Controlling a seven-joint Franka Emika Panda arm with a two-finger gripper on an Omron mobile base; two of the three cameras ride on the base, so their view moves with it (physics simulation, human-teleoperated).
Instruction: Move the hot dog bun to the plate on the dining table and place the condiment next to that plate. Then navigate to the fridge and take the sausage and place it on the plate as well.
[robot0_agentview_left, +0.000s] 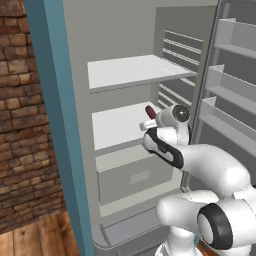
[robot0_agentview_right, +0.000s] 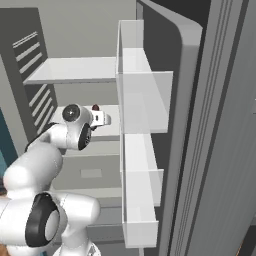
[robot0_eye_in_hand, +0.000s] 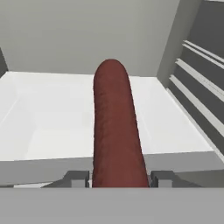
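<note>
Your hand (robot0_eye_in_hand: 117, 179) pinches the sausage (robot0_eye_in_hand: 114, 127) inside the fridge (robot0_agentview_left: 125, 40), above its middle shelf (robot0_agentview_left: 117, 125); open room ahead.

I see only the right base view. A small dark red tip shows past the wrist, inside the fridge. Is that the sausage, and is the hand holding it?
Observer: Yes. In the hand view the sausage runs straight out between the two fingertips, which press it from both sides.
Operator: Is it lying on a shelf?
Observer: In the left base view its far end stands above the middle shelf; whether they touch, I cannot tell.
Operator: Is anything else on that shelf?
Observer: The hand view shows bare white shelf on both sides of the sausage.
</note>
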